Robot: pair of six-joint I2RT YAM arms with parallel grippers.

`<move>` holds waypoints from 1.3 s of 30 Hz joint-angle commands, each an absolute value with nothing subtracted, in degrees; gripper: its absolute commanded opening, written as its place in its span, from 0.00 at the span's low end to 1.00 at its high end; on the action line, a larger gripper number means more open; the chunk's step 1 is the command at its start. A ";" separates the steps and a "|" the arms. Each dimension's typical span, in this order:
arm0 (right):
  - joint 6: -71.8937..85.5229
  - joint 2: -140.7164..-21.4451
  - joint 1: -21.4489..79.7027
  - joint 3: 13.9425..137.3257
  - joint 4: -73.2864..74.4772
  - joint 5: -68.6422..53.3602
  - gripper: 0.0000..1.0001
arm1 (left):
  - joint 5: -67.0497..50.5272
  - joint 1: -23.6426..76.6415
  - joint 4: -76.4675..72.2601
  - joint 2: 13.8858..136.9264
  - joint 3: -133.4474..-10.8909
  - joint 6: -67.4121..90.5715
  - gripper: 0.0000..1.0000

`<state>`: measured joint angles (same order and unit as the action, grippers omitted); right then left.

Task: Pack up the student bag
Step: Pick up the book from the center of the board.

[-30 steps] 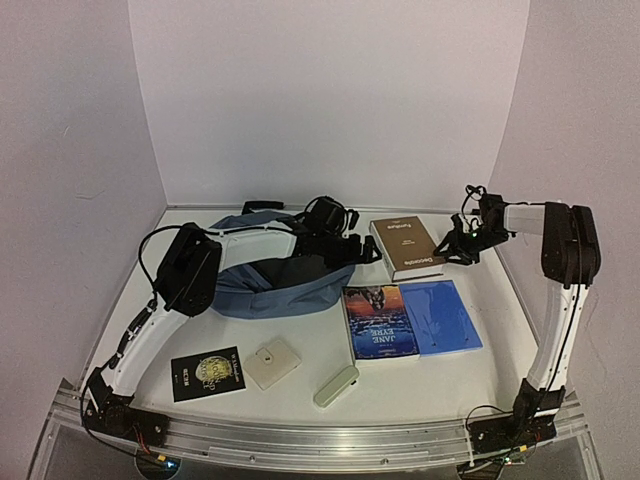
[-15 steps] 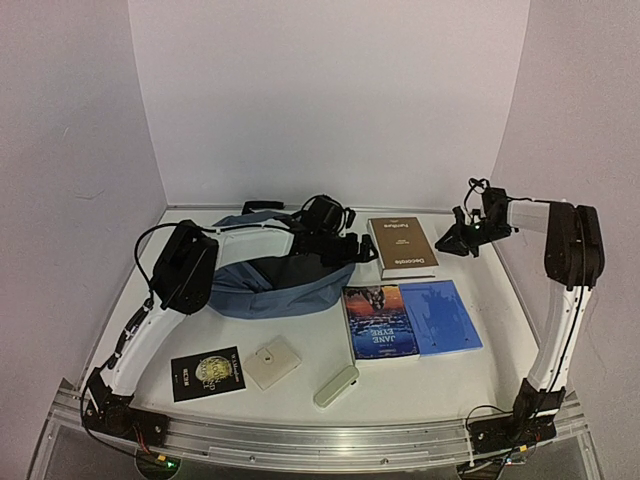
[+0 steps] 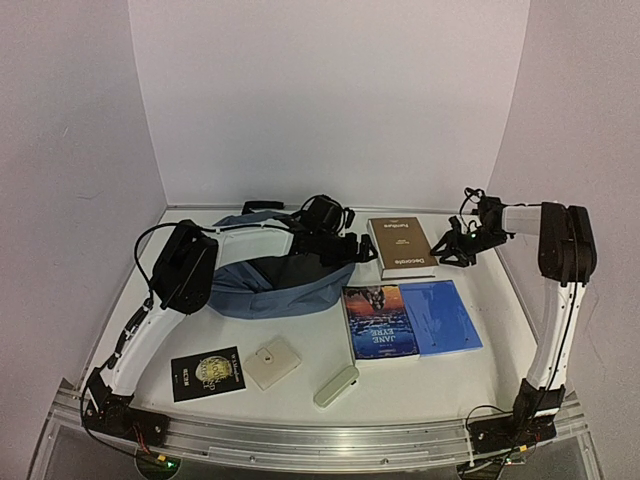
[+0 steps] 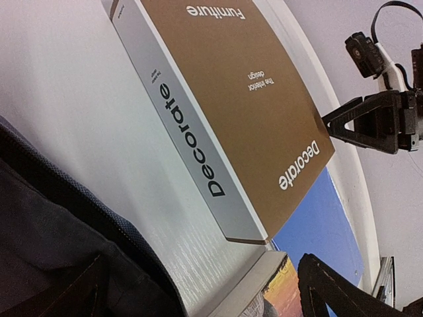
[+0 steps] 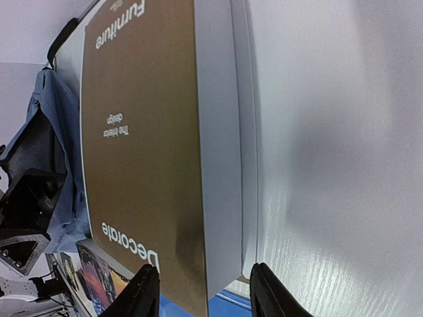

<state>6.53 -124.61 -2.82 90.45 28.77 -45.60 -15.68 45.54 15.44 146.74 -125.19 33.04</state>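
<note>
Your right hand (image 5: 202,294), parted, straddles the edge of the brown hardcover book (image 5: 139,152), contact unclear; left of it your left hand (image 4: 205,290) gapes by the slate-blue fabric backpack (image 3: 280,288).

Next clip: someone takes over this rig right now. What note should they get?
Left tool: open wide, at the mouth of the soft slate-blue fabric backpack; it grips nothing that I can see.
Right tool: open, one finger on each side of the right edge of the thick brown book titled Decorate, not clamped on it.
Done: nothing seen inside the backpack.
Left: the brown book, the Jane Eyre paperback, the flat bright-blue notebook, the black booklet, the cream square item and the pale green oblong item all lie outside the backpack.
</note>
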 commanded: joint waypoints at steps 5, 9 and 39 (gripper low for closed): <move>5.02 -124.75 -2.29 90.75 29.63 -52.84 0.33 | -14.95 45.18 15.31 143.61 -125.95 32.76 1.00; 6.20 -124.14 -2.23 91.84 29.66 -54.22 0.18 | -14.94 45.18 15.27 143.58 -125.96 32.81 1.00; 8.88 -121.50 1.76 92.71 29.77 -57.79 0.00 | -14.28 44.88 15.31 141.30 -124.06 32.26 1.00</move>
